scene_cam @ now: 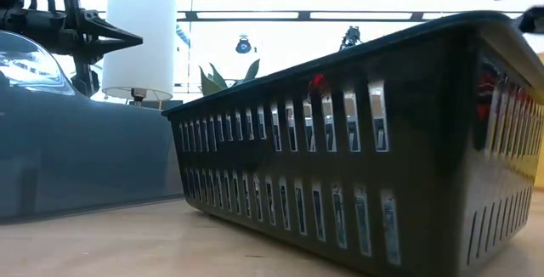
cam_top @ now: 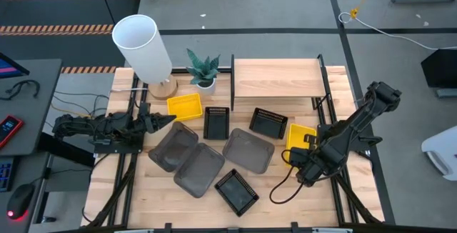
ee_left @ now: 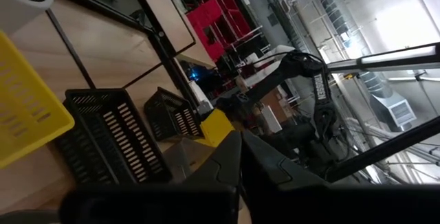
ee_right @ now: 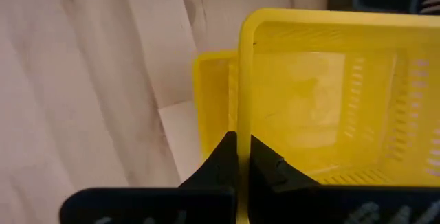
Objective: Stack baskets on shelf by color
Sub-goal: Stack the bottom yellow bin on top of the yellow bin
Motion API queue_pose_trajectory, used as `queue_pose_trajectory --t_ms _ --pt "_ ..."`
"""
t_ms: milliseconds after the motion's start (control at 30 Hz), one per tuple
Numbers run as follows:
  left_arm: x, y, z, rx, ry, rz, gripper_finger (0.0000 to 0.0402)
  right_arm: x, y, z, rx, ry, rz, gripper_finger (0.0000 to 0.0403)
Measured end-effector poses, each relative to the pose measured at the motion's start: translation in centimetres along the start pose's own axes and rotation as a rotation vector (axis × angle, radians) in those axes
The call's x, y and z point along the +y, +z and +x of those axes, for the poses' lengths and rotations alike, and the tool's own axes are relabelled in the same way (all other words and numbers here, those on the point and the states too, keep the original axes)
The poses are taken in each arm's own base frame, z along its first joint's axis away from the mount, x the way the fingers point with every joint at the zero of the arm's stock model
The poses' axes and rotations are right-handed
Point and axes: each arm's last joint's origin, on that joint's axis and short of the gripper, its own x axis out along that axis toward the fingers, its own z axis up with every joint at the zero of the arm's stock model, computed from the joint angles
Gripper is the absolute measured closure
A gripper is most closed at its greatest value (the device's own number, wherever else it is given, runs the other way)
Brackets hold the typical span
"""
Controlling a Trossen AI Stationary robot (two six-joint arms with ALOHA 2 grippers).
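My right gripper (cam_top: 295, 157) stands at the table's right side, shut on a yellow basket (cam_top: 300, 136). A second yellow basket (ee_right: 208, 100) shows just beyond the held one. The third yellow basket (cam_top: 185, 105) lies near the lamp. Black mesh baskets (cam_top: 216, 122), (cam_top: 268, 123), (cam_top: 237, 191) and grey baskets (cam_top: 173, 146), (cam_top: 201, 169), (cam_top: 248, 150) rest flat on the tabletop. The light-wood shelf (cam_top: 277, 79) stands at the far side with nothing on it. My left gripper (cam_top: 158, 121) hovers shut near the left yellow basket, touching nothing. My right gripper pinches the yellow basket's wall rim (ee_right: 242, 124) between its two fingers, one finger inside the basket and one outside. The fingers come from above, across the rim. Whether the basket is lifted clear or rests on the second yellow basket cannot be told.
A white lamp (cam_top: 145, 47) and a potted plant (cam_top: 204, 71) stand at the far left. Black shelf uprights (cam_top: 232, 83) flank the shelf. A black cable (cam_top: 284, 187) loops on the table by my right arm. In the low view a black mesh basket (scene_cam: 357, 166) fills the foreground.
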Motion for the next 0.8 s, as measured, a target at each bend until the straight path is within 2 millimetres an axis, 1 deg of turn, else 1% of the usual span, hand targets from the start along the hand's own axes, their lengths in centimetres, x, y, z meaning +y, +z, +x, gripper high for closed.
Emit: queue_pose_trajectory --t_ms 167,433,567,800 --pt "0.0 0.0 0.0 -0.010 0.007 -0.020 0.0383 0.0 -0.6 1.9 0.018 0.030 0.002 0.0395" --pt "0.0 0.1 0.0 -0.027 0.015 -0.064 0.0386 0.0 -0.9 3.0 0.005 0.047 -0.072 0.0389" --pt "0.3 0.1 0.0 -0.064 0.054 -0.082 0.0373 0.1 -0.8 3.0 0.023 0.075 -0.064 0.0366" --pt "0.5 0.1 0.0 -0.083 0.095 -0.058 0.0339 0.6 -0.7 2.7 0.062 0.152 -0.022 0.0303"
